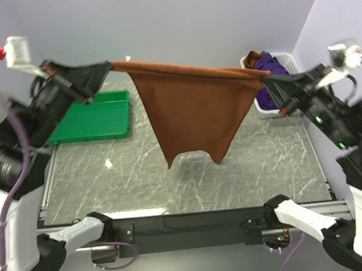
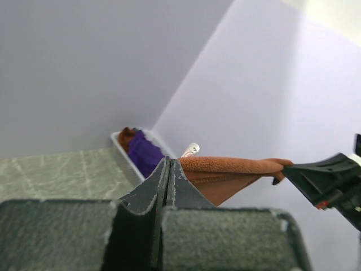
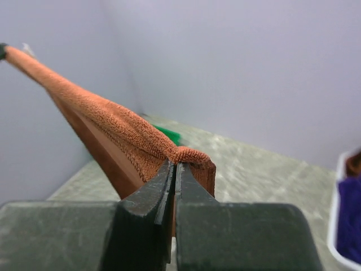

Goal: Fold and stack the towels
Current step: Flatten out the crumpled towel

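Bare counter low in frame. Above its middle, the brown towel hangs stretched taut: left gripper clamped on its upper-left corner, right gripper pinching the upper-right. Behind, tray at left, basket holding a purple towel at right.

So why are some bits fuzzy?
Left wrist view: the left gripper is too close to the lens, so it blurs; right wrist view: the right gripper blurs too, the brown towel looks sharp; top view: faint shadow under the towel.
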Robot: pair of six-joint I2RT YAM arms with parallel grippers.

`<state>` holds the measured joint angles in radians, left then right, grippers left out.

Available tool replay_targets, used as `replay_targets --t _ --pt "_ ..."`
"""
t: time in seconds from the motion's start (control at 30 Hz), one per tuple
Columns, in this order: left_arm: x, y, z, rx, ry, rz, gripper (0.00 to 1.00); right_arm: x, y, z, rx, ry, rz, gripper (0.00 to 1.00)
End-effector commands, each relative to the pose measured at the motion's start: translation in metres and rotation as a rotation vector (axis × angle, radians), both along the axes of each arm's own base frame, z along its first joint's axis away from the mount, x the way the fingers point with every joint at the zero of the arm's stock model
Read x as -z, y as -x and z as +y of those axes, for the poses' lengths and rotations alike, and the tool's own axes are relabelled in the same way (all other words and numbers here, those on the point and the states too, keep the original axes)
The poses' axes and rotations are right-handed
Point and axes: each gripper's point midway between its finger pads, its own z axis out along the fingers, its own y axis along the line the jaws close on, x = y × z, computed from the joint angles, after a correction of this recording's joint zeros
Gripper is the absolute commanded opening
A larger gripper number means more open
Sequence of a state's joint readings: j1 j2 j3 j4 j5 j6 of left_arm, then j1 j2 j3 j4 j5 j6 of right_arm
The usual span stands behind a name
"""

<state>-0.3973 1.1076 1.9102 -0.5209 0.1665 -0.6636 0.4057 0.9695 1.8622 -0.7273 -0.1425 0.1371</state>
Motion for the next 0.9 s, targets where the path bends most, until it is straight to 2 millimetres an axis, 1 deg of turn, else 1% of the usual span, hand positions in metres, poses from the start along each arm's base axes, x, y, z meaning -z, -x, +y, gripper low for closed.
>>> replay_targets --t 0.0,0.07,0.13,0.17,0.2,0.27,0.3,0.33,0.37,0.4,0.43,0.47,0.5,0.53,0.57,0.6,0.63,0.67,0.7,0.73,0.77,0.8,0.83,0.87 --pt "-0.03 0.017 0.032 -0.116 0.077 -0.086 0.0 -0.011 0.008 -0.02 0.078 -0.014 -0.041 0.0" --pt "-0.021 0.008 0.029 -0.115 0.068 -0.045 0.01 -0.005 0.001 -0.015 0.073 -0.021 0.006 0.0" --pt "-0.008 -0.007 0.031 -0.161 0.057 0.001 0.0 0.0 -0.012 -0.014 0.094 -0.029 0.039 0.0" --pt "0.007 -0.024 0.037 -0.225 0.052 0.037 0.01 0.003 -0.021 -0.016 0.126 -0.038 0.055 0.0" --pt "0.011 -0.035 0.041 -0.264 0.056 0.043 0.0 0.009 -0.033 -0.014 0.14 -0.032 0.073 0.0" --pt "0.03 -0.058 0.043 -0.328 0.031 0.085 0.0 0.015 -0.054 -0.015 0.187 -0.023 0.086 0.0" --pt "0.044 -0.08 0.041 -0.361 0.008 0.122 0.01 0.026 -0.077 -0.013 0.227 -0.002 0.121 0.0" --pt "0.049 -0.094 0.039 -0.377 0.0 0.122 0.0 0.033 -0.091 -0.012 0.251 0.012 0.138 0.0" --pt "0.062 -0.11 0.036 -0.395 -0.019 0.148 0.0 0.034 -0.104 -0.011 0.269 0.02 0.142 0.0" --pt "0.086 -0.142 0.032 -0.442 -0.054 0.203 0.0 0.053 -0.132 -0.004 0.285 0.051 0.189 0.0" --pt "0.099 -0.159 0.031 -0.467 -0.078 0.225 0.0 0.059 -0.148 -0.003 0.301 0.058 0.202 0.0" --pt "0.103 -0.174 0.03 -0.488 -0.085 0.231 0.0 0.061 -0.164 -0.001 0.313 0.055 0.195 0.0" --pt "0.132 -0.207 0.03 -0.533 -0.121 0.287 0.0 0.081 -0.192 0.005 0.32 0.074 0.236 0.0" --pt "0.143 -0.223 0.031 -0.555 -0.131 0.303 0.0 0.09 -0.211 0.002 0.338 0.075 0.251 0.0" --pt "0.144 -0.238 0.031 -0.571 -0.121 0.293 0.0 0.088 -0.226 0.004 0.338 0.066 0.238 0.0" --pt "0.155 -0.254 0.036 -0.593 -0.128 0.311 0.0 0.116 -0.254 0.012 0.334 0.095 0.291 0.0" --pt "0.178 -0.281 0.032 -0.595 -0.144 0.35 0.0 0.125 -0.269 0.01 0.34 0.1 0.303 0.0" --pt "0.19 -0.294 0.031 -0.595 -0.153 0.369 0.0 0.127 -0.282 0.014 0.335 0.097 0.291 0.0" --pt "0.225 -0.318 0.03 -0.602 -0.182 0.426 0.0 0.156 -0.306 0.017 0.333 0.12 0.334 0.0" --pt "0.235 -0.328 0.028 -0.591 -0.187 0.435 0.0 0.168 -0.318 0.021 0.317 0.132 0.342 0.0" --pt "0.242 -0.338 0.026 -0.585 -0.192 0.437 0.0 0.173 -0.331 0.018 0.328 0.126 0.33 0.0" --pt "0.264 -0.354 0.023 -0.578 -0.203 0.451 0.0 0.202 -0.349 0.021 0.324 0.145 0.371 0.0" --pt "0.274 -0.36 0.022 -0.574 -0.215 0.454 0.0 0.214 -0.358 0.022 0.319 0.15 0.383 0.0" --pt "0.282 -0.366 0.019 -0.563 -0.222 0.458 0.0 0.219 -0.366 0.024 0.31 0.142 0.38 0.0"
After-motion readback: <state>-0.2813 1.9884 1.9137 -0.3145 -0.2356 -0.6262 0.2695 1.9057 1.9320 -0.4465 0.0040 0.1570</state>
